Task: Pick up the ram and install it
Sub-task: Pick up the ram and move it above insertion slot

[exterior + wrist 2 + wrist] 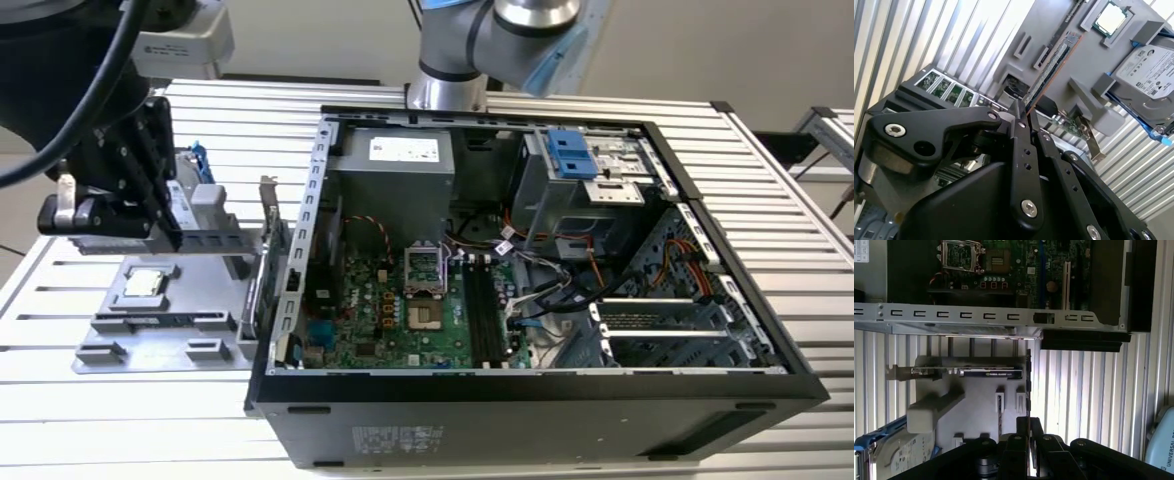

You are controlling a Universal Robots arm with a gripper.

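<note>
The gripper (1026, 114) hangs over the grey tray (1046, 20), jaws seemingly pinched together on the middle of the ram (1054, 62), which is held edgewise clear of the tray. The tray holds a processor chip (1110, 17) and a hard drive (1149, 80); the open computer case (534, 385) sits beside it

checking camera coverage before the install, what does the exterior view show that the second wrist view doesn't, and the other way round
Exterior view, not second wrist view: the open computer case and the motherboard's black memory slots.
Second wrist view, not exterior view: the hard drive's label seen plainly.
Both: the gripper holding the ram over the grey tray, the processor chip and the hard drive.
</note>
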